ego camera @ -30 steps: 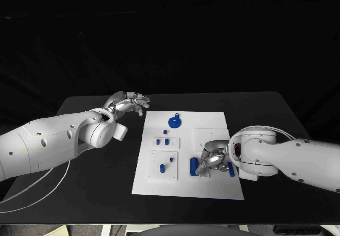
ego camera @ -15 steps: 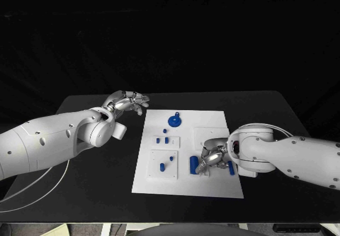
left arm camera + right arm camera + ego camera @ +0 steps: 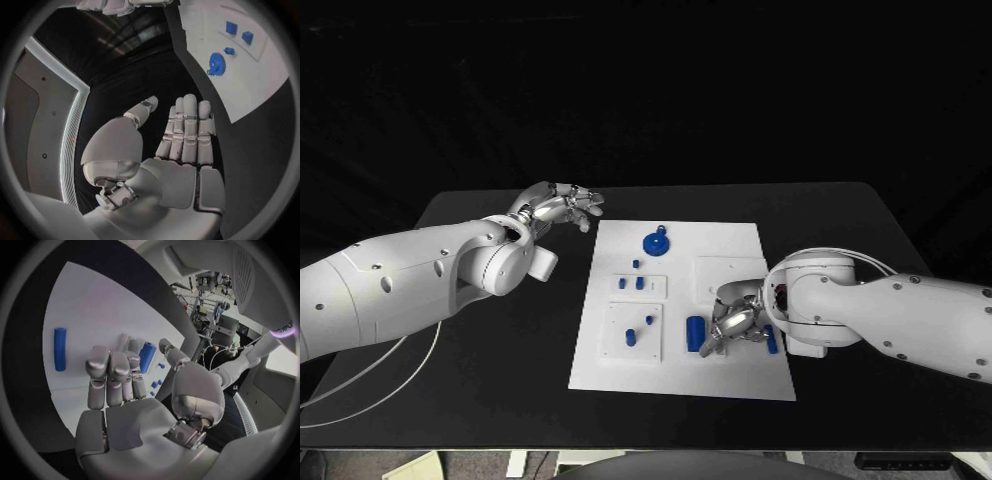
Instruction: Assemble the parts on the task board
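Task board [image 3: 733, 260] mid-worktop | right hand [image 3: 733, 325] at 4 o'clock, fingers curled beside blue cylinder [image 3: 695, 333], contact unclear | left hand [image 3: 560, 210] spread, empty, parked at 10 o'clock off the board

The black table [image 3: 488, 380] carries the white task board [image 3: 733, 385] at its middle.

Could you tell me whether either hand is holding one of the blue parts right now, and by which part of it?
Neither holds anything. The left hand is open above the black table. The right hand hangs over the white task board beside a blue cylinder, fingers not around it.
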Robot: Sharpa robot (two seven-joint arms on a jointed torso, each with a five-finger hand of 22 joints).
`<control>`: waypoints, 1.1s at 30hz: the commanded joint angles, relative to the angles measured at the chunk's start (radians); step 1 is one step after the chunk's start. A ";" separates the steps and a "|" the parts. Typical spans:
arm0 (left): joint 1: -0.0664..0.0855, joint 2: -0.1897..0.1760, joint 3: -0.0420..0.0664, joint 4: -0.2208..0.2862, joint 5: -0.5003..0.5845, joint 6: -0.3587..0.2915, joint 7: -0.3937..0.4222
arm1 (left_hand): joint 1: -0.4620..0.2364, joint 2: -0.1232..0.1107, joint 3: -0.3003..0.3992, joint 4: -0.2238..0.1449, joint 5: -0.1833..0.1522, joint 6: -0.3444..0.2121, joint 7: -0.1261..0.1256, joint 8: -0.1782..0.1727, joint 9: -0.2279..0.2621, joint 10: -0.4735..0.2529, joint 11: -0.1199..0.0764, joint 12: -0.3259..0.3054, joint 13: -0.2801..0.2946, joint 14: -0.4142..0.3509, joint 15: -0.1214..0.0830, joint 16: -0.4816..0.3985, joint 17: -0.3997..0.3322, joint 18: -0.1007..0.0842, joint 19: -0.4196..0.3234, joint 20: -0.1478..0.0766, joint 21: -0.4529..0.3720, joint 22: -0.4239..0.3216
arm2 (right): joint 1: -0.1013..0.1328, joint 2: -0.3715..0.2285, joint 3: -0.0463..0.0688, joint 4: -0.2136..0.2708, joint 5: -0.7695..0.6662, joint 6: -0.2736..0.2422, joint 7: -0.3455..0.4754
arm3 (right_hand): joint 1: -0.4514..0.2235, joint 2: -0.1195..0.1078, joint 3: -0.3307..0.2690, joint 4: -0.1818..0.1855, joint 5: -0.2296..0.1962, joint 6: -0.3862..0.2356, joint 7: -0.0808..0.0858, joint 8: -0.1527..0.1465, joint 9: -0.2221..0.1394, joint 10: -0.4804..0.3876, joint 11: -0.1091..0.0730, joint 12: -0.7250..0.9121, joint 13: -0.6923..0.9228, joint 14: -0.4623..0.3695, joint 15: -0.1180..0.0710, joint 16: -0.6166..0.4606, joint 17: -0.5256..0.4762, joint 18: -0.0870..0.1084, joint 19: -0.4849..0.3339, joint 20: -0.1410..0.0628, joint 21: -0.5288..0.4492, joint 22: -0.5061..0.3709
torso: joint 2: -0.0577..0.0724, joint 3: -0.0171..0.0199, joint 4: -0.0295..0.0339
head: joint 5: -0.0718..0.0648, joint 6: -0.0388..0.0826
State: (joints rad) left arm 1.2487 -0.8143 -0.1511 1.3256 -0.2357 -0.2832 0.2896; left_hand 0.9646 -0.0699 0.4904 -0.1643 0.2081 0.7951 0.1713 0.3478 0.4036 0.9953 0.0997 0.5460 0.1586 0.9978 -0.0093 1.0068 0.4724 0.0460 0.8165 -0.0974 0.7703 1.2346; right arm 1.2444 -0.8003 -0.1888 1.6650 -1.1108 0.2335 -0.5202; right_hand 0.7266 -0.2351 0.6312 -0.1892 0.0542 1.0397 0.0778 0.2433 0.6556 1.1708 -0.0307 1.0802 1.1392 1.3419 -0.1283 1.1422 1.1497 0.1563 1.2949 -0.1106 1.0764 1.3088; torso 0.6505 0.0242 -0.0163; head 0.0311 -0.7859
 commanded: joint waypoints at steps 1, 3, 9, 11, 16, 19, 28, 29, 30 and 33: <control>0.001 0.002 0.000 0.002 -0.005 0.014 -0.004 | 0.000 -0.003 0.003 0.000 -0.003 -0.001 0.010 0.007 -0.002 -0.008 0.001 0.002 0.001 -0.002 0.005 -0.004 0.001 0.015 0.007 -0.006 -0.005 0.002 | -0.004 -0.004 -0.002 0.002 -0.023 0.000 -0.006 | -0.005 -0.015 -0.003 0.010 -0.005 -0.001 0.007 0.000 0.003 0.004 0.004 -0.004 0.001 -0.006 -0.004 0.005 -0.001 0.105 0.002 0.003 -0.004 0.000 | -0.001 0.0004 -0.0006 | -0.001 0.000; 0.001 0.002 0.000 0.001 -0.006 0.013 -0.003 | 0.000 -0.003 0.003 0.000 -0.003 -0.001 0.010 0.007 -0.002 -0.008 0.001 0.002 0.001 -0.002 0.005 -0.004 0.001 0.015 0.007 -0.006 -0.005 0.002 | -0.004 -0.008 -0.002 0.003 -0.025 -0.004 -0.006 | -0.008 -0.015 -0.006 0.013 -0.005 -0.001 0.007 0.000 0.003 0.004 0.003 -0.004 0.001 -0.007 -0.004 0.005 -0.001 0.105 0.003 0.002 -0.004 -0.001 | -0.001 0.0006 -0.0001 | -0.001 0.000; 0.001 0.002 0.000 0.000 -0.006 0.014 -0.003 | 0.000 -0.003 0.003 0.000 -0.003 -0.001 0.010 0.006 -0.002 -0.009 0.001 0.002 0.001 -0.002 0.005 -0.004 0.001 0.015 0.008 -0.006 -0.005 0.002 | -0.003 -0.035 -0.002 0.014 -0.024 -0.049 0.010 | -0.013 -0.013 -0.013 0.021 -0.005 -0.001 0.006 0.001 0.005 0.005 0.003 -0.004 0.001 -0.007 -0.005 0.005 -0.001 0.105 0.003 0.001 -0.004 -0.002 | -0.001 0.0004 -0.0008 | -0.002 0.003; 0.001 0.002 0.000 0.000 -0.006 0.014 -0.002 | 0.000 -0.003 0.003 0.001 -0.003 -0.001 0.010 0.006 -0.002 -0.009 0.001 0.002 0.001 -0.002 0.005 -0.004 0.002 0.015 0.008 -0.006 -0.005 0.002 | -0.002 -0.054 0.000 0.023 -0.020 -0.076 0.018 | -0.014 -0.011 -0.015 0.024 -0.005 -0.004 0.006 -0.001 0.005 0.005 0.003 -0.004 0.001 -0.008 -0.005 0.005 -0.001 0.105 0.003 0.000 -0.005 -0.002 | -0.001 0.0002 -0.0007 | -0.003 0.004; 0.001 0.005 0.000 0.000 -0.006 0.013 -0.001 | 0.000 -0.003 0.003 0.001 -0.003 -0.001 0.010 0.007 -0.002 -0.009 0.001 0.002 0.001 -0.002 0.005 -0.005 0.002 0.015 0.008 -0.006 -0.005 0.002 | 0.010 -0.099 0.020 0.033 -0.019 -0.092 0.028 | -0.005 0.009 -0.011 0.031 -0.005 -0.007 0.007 -0.001 0.007 0.007 0.004 -0.004 0.002 -0.007 -0.004 0.006 -0.002 0.105 0.004 -0.002 -0.006 -0.003 | -0.001 0.0002 -0.0009 | -0.010 0.006; 0.001 0.005 0.000 0.000 -0.006 0.017 -0.001 | 0.000 -0.003 0.003 0.001 -0.003 -0.001 0.010 0.007 -0.002 -0.009 0.001 0.002 0.001 -0.002 0.005 -0.005 0.002 0.015 0.008 -0.006 -0.005 0.002 | 0.023 -0.120 0.020 0.033 -0.022 -0.093 0.018 | 0.001 0.033 -0.004 0.037 -0.005 -0.003 0.006 0.002 0.010 0.008 0.003 -0.005 0.002 -0.008 -0.004 0.005 -0.003 0.105 0.003 -0.002 -0.008 -0.004 | -0.001 -0.0004 0.0007 | -0.024 0.007; 0.001 -0.001 0.000 0.000 -0.006 0.015 0.002 | 0.000 -0.006 0.002 0.001 -0.004 -0.002 0.010 0.007 -0.002 -0.009 0.001 0.002 0.001 -0.002 0.005 -0.005 0.002 0.015 0.009 -0.005 -0.005 0.003 | 0.029 -0.187 0.020 0.015 -0.037 -0.088 -0.014 | 0.066 0.048 0.075 0.048 -0.003 0.007 0.005 0.005 0.013 0.014 0.002 -0.009 -0.001 -0.008 -0.003 -0.002 -0.011 0.105 -0.002 0.008 -0.012 -0.007 | -0.001 0.0023 -0.0039 | -0.056 0.015; 0.001 -0.001 0.000 0.000 -0.006 0.016 0.002 | 0.000 -0.007 0.002 0.001 -0.005 -0.002 0.010 0.007 -0.002 -0.009 0.001 0.002 0.001 -0.002 0.005 -0.005 0.002 0.015 0.009 -0.005 -0.005 0.003 | 0.030 -0.193 0.020 0.014 -0.038 -0.086 -0.015 | 0.067 0.047 0.078 0.049 -0.003 0.008 0.005 0.005 0.013 0.015 0.002 -0.009 -0.001 -0.008 -0.003 -0.002 -0.012 0.105 -0.002 0.009 -0.013 -0.007 | -0.001 0.0029 -0.0048 | -0.057 0.015; 0.001 -0.001 0.000 0.000 -0.006 0.016 0.003 | 0.000 -0.007 0.002 0.000 -0.005 -0.002 0.010 0.007 -0.002 -0.009 0.001 0.002 0.002 -0.002 0.005 -0.005 0.002 0.015 0.009 -0.005 -0.005 0.003 | 0.030 -0.200 0.020 0.014 -0.044 -0.082 -0.019 | 0.068 0.047 0.080 0.050 -0.003 0.008 0.005 0.005 0.013 0.015 0.002 -0.009 -0.001 -0.008 -0.003 -0.002 -0.012 0.105 -0.001 0.009 -0.012 -0.007 | -0.001 0.0032 -0.0045 | -0.061 0.017; 0.001 0.000 0.000 0.001 -0.006 0.016 0.003 | 0.001 -0.008 0.002 0.000 -0.005 -0.002 0.010 0.007 -0.002 -0.009 0.001 0.002 0.002 -0.002 0.005 -0.005 0.002 0.015 0.009 -0.005 -0.005 0.003 | 0.031 -0.217 0.020 0.012 -0.067 -0.069 -0.037 | 0.069 0.045 0.082 0.051 -0.004 0.011 0.005 0.007 0.014 0.018 0.002 -0.008 -0.001 -0.006 -0.003 -0.002 -0.013 0.105 0.000 0.012 -0.012 -0.007 | 0.000 0.0032 -0.0020 | -0.071 0.019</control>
State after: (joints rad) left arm 1.2487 -0.8155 -0.1516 1.3247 -0.2369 -0.2812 0.2824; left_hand 0.9646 -0.0699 0.4904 -0.1644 0.2081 0.7916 0.1735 0.3479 0.4029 0.9914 0.1034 0.5460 0.1594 0.9979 -0.0093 1.0068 0.4739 0.0460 0.8189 -0.0998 0.7703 1.2371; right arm 1.2738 -1.0148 -0.1690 1.6778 -1.1404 0.1538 -0.5299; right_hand 0.7875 -0.1896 0.7066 -0.1396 0.0543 1.0441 0.0830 0.2462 0.6684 1.1814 -0.0269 1.0751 1.1390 1.3381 -0.1320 1.1422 1.1380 0.1618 1.2966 -0.1053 1.0680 1.3031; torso 0.6495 0.0268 -0.0197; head -0.0313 -0.7683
